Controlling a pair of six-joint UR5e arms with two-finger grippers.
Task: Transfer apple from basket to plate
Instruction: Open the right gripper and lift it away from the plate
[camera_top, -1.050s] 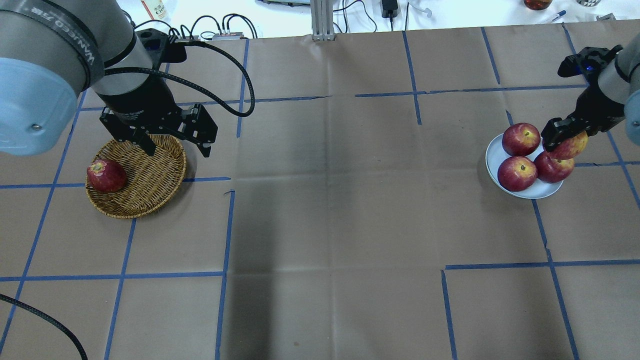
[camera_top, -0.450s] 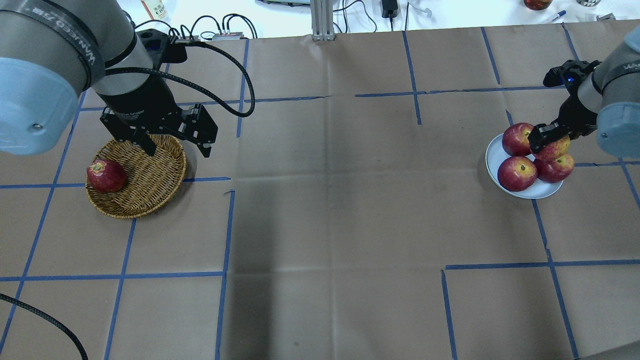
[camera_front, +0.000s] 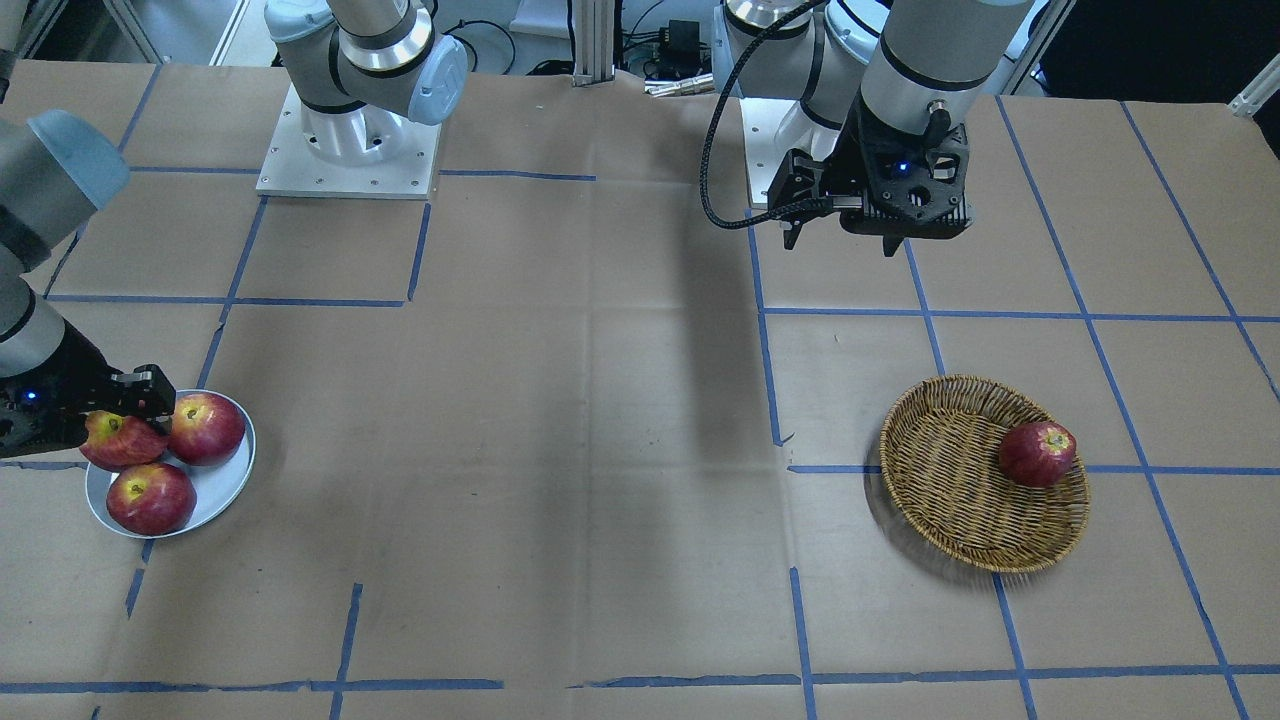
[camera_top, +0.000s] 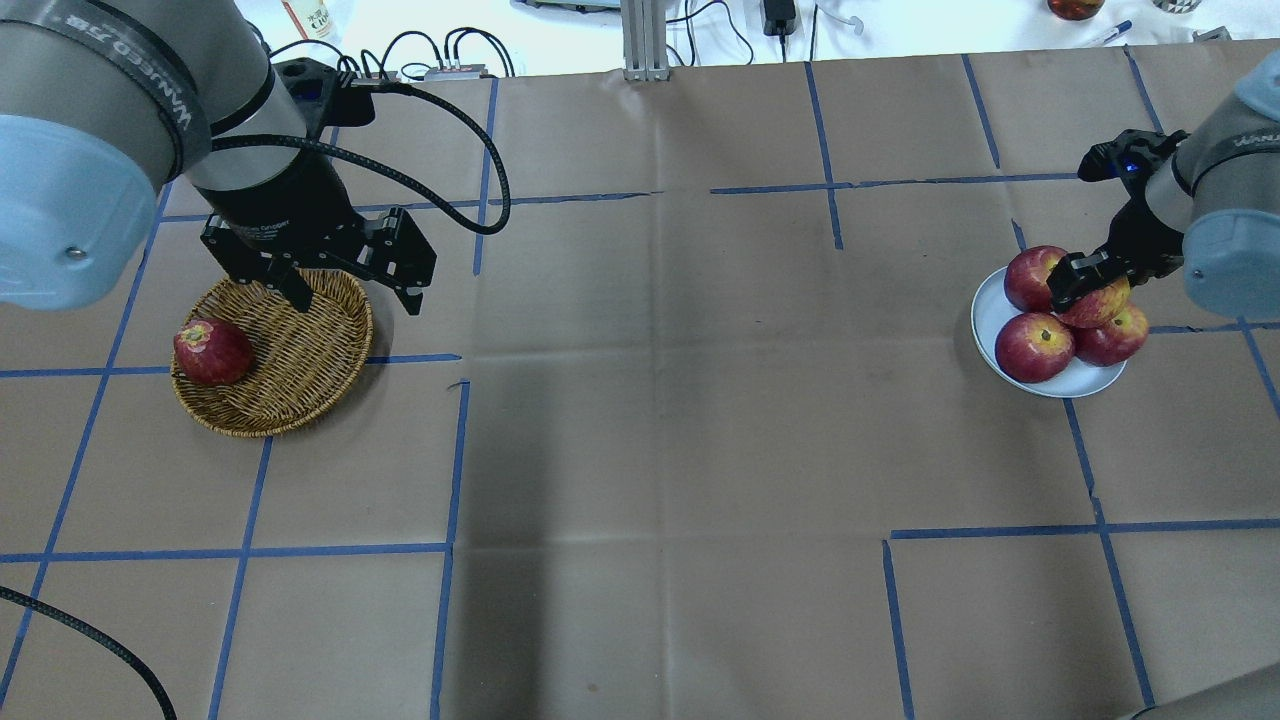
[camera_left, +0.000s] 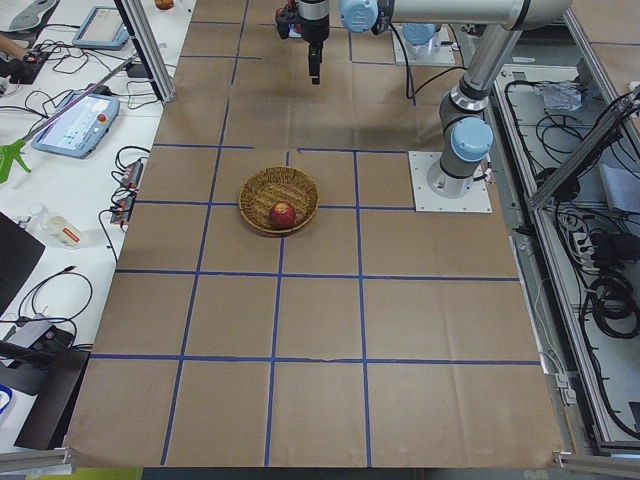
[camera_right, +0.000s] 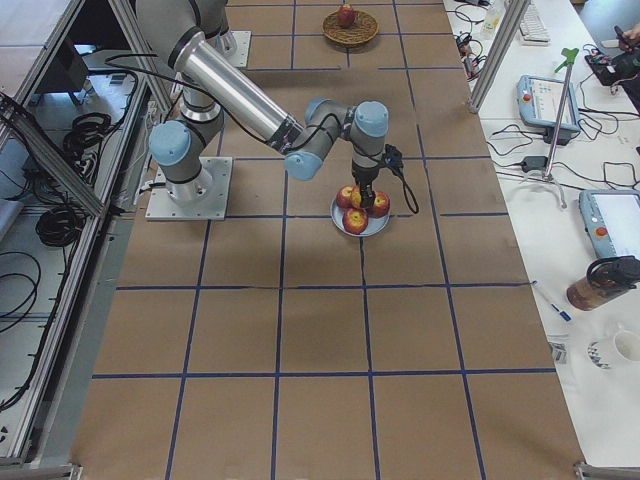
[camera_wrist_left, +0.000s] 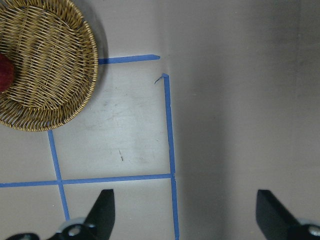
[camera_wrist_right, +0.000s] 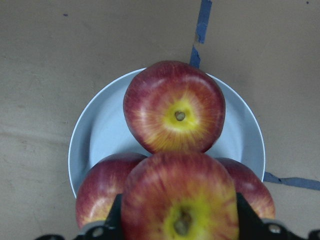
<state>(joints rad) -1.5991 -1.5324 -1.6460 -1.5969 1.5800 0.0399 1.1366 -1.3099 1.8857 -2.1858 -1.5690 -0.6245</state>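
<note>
three apples (camera_top: 1035, 346) crowd the plate (camera_top: 985, 312) at the right of the frame. the right pincer (camera_top: 1098, 288) grips the apple (camera_wrist_right: 180, 205) just over them; lower it slowly, let go gently. the left pincer (camera_top: 352, 290) is spread, empty.

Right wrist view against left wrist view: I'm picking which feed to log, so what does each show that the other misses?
Right wrist only: the plate with three other apples, and the apple gripped in the right tool. Left wrist only: the basket, a sliver of dark apple inside it, and the open, empty left tool. Both: the brown table with blue tape.
</note>
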